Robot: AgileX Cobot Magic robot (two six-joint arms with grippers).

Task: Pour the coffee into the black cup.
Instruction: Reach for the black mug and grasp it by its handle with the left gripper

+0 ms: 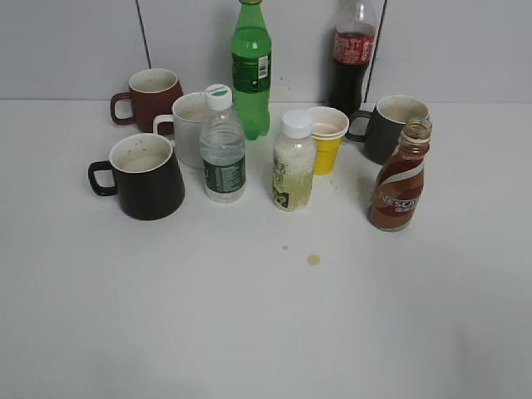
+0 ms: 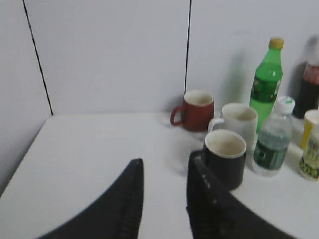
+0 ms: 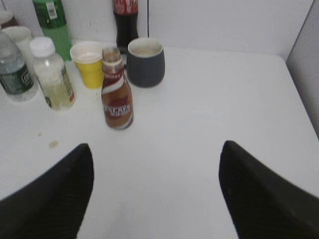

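Neither arm shows in ext. view. Left gripper hangs high over table, fingers a narrow gap apart, holding nothing, black cup just ahead-right. Right gripper spread wide, empty, aimed at uncapped coffee standing upright near dark grey mug, w/ yellow cup beside.

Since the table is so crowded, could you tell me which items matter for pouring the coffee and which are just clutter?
Needed: coffee bottle, black cup.

Clutter: red mug, white mug, grey mug, yellow cup, water bottle, green bottle, cola bottle, pale drink bottle.
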